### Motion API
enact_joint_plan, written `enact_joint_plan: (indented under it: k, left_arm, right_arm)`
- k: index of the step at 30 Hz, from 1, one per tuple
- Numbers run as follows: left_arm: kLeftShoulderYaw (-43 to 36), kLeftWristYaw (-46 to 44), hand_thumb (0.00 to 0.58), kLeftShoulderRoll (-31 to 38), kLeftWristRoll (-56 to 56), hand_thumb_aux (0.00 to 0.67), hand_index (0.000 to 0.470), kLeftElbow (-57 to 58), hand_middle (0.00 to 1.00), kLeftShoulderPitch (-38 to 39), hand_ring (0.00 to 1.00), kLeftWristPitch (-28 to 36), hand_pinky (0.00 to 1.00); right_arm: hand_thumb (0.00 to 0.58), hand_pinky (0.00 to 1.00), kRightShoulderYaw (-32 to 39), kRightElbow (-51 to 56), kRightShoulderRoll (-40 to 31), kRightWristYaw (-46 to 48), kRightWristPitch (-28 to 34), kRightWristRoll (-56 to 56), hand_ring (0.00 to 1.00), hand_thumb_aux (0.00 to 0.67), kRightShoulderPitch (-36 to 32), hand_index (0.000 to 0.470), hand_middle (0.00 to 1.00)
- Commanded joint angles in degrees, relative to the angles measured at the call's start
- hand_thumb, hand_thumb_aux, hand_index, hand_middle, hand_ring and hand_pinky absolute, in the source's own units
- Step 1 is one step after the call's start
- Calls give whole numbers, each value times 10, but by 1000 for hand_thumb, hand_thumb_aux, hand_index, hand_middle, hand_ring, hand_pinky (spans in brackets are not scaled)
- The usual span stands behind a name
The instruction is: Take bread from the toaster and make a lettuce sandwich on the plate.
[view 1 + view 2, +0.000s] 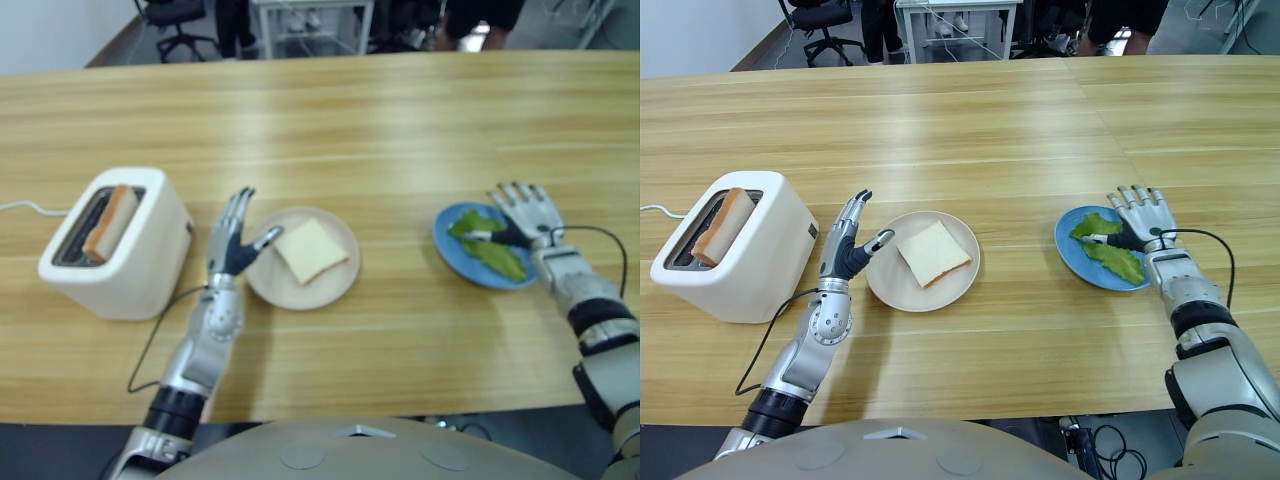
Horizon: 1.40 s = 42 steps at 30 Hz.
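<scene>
A white toaster [130, 265] stands at the left with one slice of bread [110, 222] upright in its slot. To its right a beige plate [300, 295] holds a single bread slice [311, 250]. My left hand [235, 240] is raised just off that plate's left rim, between toaster and plate, fingers spread and holding nothing. On the right a blue plate [1072, 255] carries green lettuce leaves [1110, 258]. My right hand [1140, 218] lies over the blue plate's right side with its fingers stretched out flat and its thumb reaching across the lettuce.
The long wooden table [380, 130] stretches far behind both plates. A black cable [150, 350] runs along my left forearm and another loops by my right wrist. The toaster's white cord [25, 208] leads off to the left. Chairs and furniture stand beyond the far edge.
</scene>
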Motion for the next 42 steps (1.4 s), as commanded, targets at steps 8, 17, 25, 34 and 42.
enact_joint_plan:
  k: [8,17,25,34,42]
  left_arm:
    - [-11,3,0,-5,8,0,0,18,0,6,0,-1,0]
    - [-13,0,0,-3,11,0,0,15,0,8,0,-2,0]
    - [-15,-5,0,-2,13,0,0,9,0,13,0,-1,0]
    - [-17,-8,0,-2,15,0,0,11,0,14,0,-1,0]
    - [-20,-9,0,-3,15,0,0,12,0,17,0,-2,0]
  right_arm:
    - [0,0,56,61,24,-27,8,22,0,0,-15,0,0]
    - [489,0,75,75,25,-23,9,43,0,405,-7,278,0]
    - [580,0,88,82,26,-11,4,59,0,670,0,460,0]
    - [580,0,97,85,24,-2,-3,79,0,670,1,460,0]
    - [580,1000,72,59,3,-10,-32,124,1000,670,9,460,1000]
